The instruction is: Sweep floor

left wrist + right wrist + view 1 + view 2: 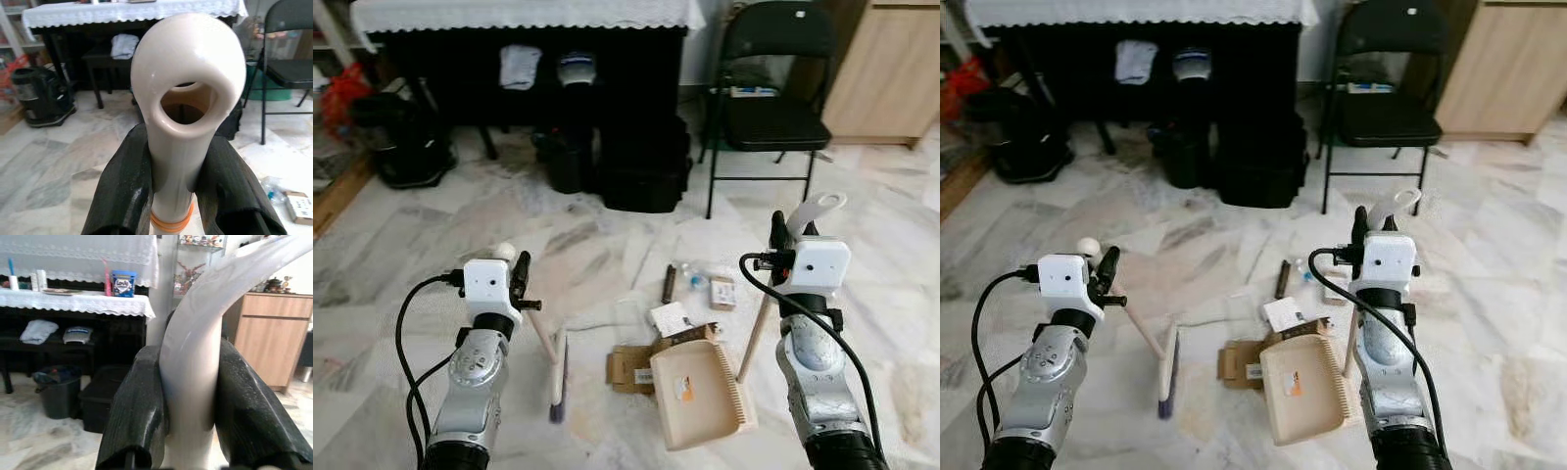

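My left gripper (515, 270) is shut on the cream broom handle (187, 93), black fingers (123, 192) on both sides of it. The shaft slants down to the broom head (557, 380), which rests on the marble floor. My right gripper (784, 238) is shut on the white dustpan handle (195, 352), clamped between its fingers (139, 411). The beige dustpan (693, 394) lies on the floor between my arms. Litter sits just beyond it: flattened cardboard (628, 368), a white card (670, 317), a small box (722, 292), a clear bottle (691, 277) and a dark stick (669, 283).
A black folding chair (773, 108) stands ahead to the right, beside a wooden cabinet (886, 69). Black bags (644, 162) and a dark bin (564, 159) sit under a table with a white lace cloth (519, 14). A black appliance (401, 137) is at far left.
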You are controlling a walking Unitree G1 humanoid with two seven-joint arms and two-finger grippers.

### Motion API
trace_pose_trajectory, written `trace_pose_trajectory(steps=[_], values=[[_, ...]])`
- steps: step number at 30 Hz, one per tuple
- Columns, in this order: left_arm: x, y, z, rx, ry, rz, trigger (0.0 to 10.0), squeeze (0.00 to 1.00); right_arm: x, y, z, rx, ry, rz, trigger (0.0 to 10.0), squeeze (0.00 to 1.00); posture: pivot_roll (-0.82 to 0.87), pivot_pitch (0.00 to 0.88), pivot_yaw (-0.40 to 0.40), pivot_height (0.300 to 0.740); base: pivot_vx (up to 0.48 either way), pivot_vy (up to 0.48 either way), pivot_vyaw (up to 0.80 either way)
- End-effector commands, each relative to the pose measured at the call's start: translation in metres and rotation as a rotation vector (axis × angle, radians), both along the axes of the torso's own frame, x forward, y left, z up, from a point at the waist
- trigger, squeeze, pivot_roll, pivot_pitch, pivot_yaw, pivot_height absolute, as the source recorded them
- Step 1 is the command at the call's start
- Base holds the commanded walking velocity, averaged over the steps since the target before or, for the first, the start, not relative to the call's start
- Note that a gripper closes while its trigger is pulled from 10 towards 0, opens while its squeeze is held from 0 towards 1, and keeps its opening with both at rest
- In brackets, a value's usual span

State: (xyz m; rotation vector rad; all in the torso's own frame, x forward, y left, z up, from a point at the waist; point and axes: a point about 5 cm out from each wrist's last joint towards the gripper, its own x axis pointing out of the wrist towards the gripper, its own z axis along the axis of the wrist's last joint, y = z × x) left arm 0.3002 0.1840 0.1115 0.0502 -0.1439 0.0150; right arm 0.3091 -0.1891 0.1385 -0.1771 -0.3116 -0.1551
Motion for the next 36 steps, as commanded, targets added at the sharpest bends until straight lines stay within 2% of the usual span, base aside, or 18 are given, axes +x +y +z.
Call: trace_pose_trajectory(steps=[1,15,36], values=[[0.0006,0.0019,0.0097,0.012,-0.050,-0.002,10.0,0.00,0.0002,0.0008,0.0113,-0.002,-0.055,0.007,10.0,0.00,-0.02,0.058,0.056,0.740,0.000,0.000,0.00],[0.0030,0.0039,0.0184,0.027,-0.080,0.006,10.0,0.00,-0.0002,-0.0012,0.0120,-0.004,-0.063,-0.007,10.0,0.00,-0.02,0.057,0.055,0.740,0.000,0.000,0.00],[0.0027,0.0033,0.0174,0.019,-0.082,0.007,10.0,0.00,-0.0001,-0.0019,0.0116,-0.005,-0.060,-0.007,10.0,0.00,-0.02,0.057,0.054,0.740,0.333,0.000,0.00]])
